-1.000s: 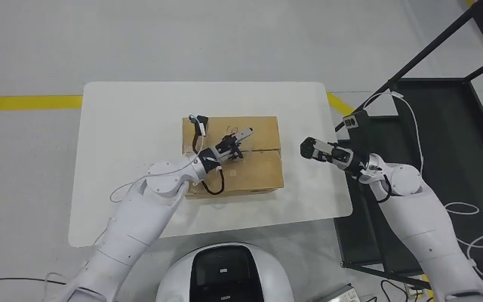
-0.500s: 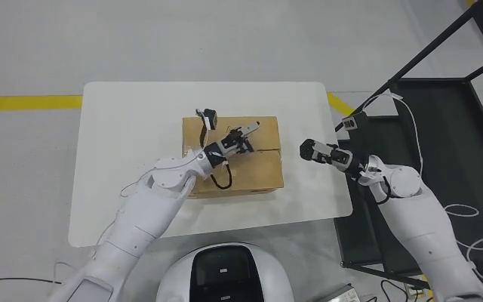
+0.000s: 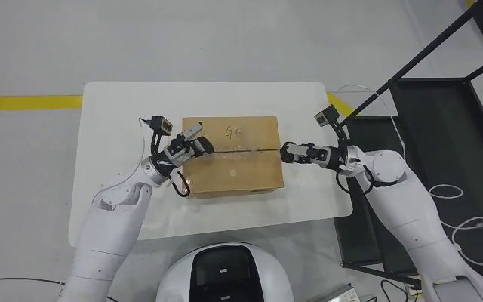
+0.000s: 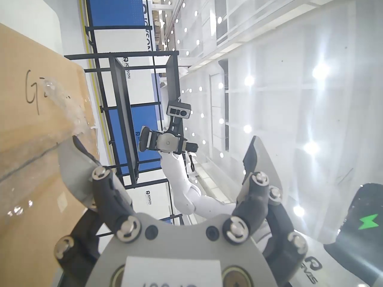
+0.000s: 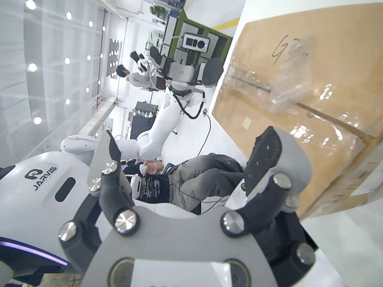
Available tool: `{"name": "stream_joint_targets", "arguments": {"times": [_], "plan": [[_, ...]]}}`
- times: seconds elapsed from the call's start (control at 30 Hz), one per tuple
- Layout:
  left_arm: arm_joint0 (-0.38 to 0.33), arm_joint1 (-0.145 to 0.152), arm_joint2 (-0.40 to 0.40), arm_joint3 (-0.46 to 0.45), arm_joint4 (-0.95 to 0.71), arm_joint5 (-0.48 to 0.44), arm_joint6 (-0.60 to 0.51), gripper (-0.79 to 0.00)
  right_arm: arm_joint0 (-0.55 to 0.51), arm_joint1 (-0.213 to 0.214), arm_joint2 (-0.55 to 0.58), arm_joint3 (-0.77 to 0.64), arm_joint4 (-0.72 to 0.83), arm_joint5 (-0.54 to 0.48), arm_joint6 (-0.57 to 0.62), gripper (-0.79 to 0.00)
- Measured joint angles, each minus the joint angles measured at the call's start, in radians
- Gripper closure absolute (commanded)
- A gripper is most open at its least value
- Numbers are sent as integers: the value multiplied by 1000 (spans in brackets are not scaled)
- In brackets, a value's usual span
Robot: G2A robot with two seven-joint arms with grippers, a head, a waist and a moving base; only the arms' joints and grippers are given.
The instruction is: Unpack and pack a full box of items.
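The left gripper (image 3: 198, 145) stands with its jaws spread wide. One grey finger (image 4: 77, 162) lies close against the top of the brown cardboard box (image 3: 234, 170), at the box's 9 o'clock edge. I cannot tell whether it actually touches. The other finger hangs in open air with nothing between the two.

Across from it, the right gripper (image 3: 289, 152) has its jaws parted as well, and they hold nothing. It sits just beside the box's 3 o'clock edge, level with the lid seam, with one ribbed pad (image 5: 263, 153) next to the side wall.

The box is shut and lies flat near the middle of the white table (image 3: 121, 151). Wrinkled clear tape (image 5: 287, 91) runs along the seam between its flaps, and there is a handwritten mark (image 3: 232, 131) toward the lid's 12 o'clock side. The two arms come in from 7 and 4 o'clock and flank the box.

A black metal rack (image 3: 438, 151) stands hard against the table's 3 o'clock side, close behind the right arm. A yellow floor stripe (image 3: 38, 102) runs off from the table toward 9 o'clock.
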Motion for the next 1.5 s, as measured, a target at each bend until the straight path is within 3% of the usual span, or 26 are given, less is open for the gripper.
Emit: {"name": "stream_joint_targets", "arguments": {"times": [0.2, 0.47, 0.7, 0.97, 1.23, 1.5], "plan": [[130, 35, -187, -71, -39, -1, -30, -785, 158, -37, -154, 7, -48, 102, 35, -785], [189, 52, -352, 2, -155, -4, 38, -785, 343, -108, -364, 81, -75, 183, 24, -785], [198, 57, -396, 39, -180, -21, 76, -785, 498, -201, -545, 229, -28, 174, 12, -785], [226, 61, -422, 12, -185, -22, 91, -785, 617, -319, -697, 408, 42, 99, 4, -785], [277, 68, -476, -63, -152, -7, 141, -785, 702, -437, -789, 594, 105, 46, 12, -785], [279, 69, -478, -68, -147, 3, 148, -785, 753, -537, -840, 750, 95, 11, -24, -785]]}}
